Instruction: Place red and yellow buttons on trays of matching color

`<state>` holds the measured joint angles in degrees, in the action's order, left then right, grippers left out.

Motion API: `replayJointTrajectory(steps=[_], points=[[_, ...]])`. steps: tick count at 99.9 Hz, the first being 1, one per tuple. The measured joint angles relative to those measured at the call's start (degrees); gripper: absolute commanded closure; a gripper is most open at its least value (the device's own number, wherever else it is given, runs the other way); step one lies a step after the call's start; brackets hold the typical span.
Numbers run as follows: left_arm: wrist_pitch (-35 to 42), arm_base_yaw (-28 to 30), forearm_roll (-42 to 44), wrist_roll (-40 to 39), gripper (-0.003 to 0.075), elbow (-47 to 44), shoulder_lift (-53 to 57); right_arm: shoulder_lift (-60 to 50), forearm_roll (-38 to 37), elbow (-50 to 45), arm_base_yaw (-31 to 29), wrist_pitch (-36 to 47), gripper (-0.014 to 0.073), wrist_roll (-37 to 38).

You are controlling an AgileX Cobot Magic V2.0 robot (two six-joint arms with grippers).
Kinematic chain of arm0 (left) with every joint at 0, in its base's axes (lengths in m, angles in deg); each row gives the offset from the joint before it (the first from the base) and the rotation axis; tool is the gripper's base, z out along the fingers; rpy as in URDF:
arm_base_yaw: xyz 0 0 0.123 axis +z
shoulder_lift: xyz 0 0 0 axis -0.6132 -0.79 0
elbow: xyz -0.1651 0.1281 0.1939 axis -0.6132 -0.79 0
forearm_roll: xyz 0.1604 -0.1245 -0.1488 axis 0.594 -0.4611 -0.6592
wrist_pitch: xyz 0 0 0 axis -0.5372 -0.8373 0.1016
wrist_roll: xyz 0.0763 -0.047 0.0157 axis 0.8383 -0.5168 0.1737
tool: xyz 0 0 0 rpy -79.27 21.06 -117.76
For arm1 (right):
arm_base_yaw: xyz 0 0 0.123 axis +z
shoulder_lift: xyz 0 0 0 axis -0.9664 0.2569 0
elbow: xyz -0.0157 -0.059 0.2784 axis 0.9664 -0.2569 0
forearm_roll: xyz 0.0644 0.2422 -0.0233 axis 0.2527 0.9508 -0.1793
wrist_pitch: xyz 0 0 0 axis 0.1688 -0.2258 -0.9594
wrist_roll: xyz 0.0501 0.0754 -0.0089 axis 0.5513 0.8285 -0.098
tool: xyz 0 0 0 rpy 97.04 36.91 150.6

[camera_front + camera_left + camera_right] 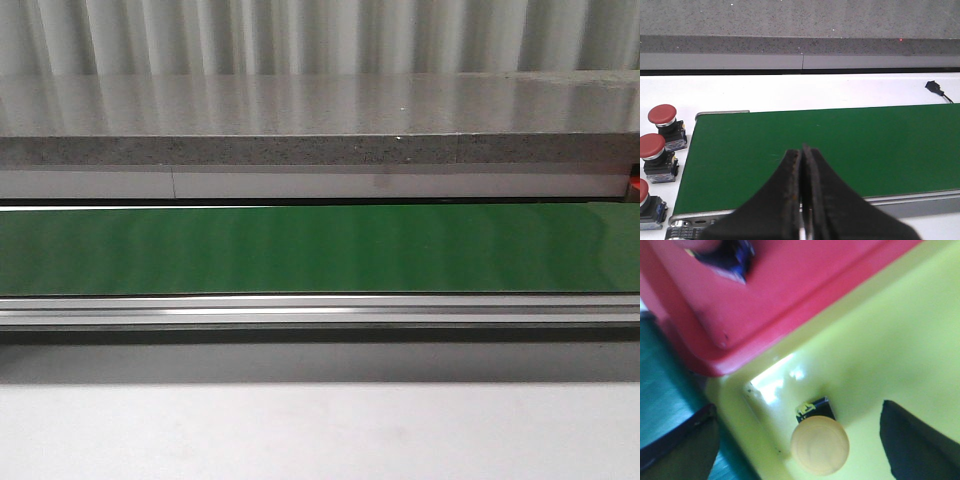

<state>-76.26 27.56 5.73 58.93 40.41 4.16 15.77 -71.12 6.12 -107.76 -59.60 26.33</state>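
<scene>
Currently: yellow button (819, 451) standing in yellow tray (900, 340), right gripper (797, 440) spread wide around it.
Withdrawal should go straight up, clear of the cap; red tray (780, 295) adjoins; left gripper (801, 167) closed, empty, over green belt (865, 145), red buttons (651, 146) beside.

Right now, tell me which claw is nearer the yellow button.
Right. The right claw is open with its fingers either side of the yellow button, which sits in the yellow tray. The left claw is shut over the green belt, no yellow button in its view.
</scene>
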Motion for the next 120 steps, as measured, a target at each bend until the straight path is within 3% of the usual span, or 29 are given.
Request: replayJointTrajectory(steps=[13,53,89,102,120], points=[[0.0,0.0,0.0,0.0,0.0740,0.0,0.0,-6.0,0.0,0.0,4.1,0.5,-0.0050,-1.7],[0.0,0.0,0.0,0.0,0.0740,0.0,0.0,-18.0,0.1,-3.6,27.0,3.9,-0.0050,-10.2],[0.0,0.0,0.0,0.0,0.0740,0.0,0.0,-34.2,0.1,-16.7,30.3,4.6,-0.0039,-11.3],[0.0,0.0,0.0,0.0,0.0740,0.0,0.0,-39.8,0.1,-20.6,30.3,4.6,0.0090,-11.3],[0.0,0.0,0.0,0.0,0.0740,0.0,0.0,-44.9,0.1,-24.2,30.3,5.3,0.0468,-11.3]])
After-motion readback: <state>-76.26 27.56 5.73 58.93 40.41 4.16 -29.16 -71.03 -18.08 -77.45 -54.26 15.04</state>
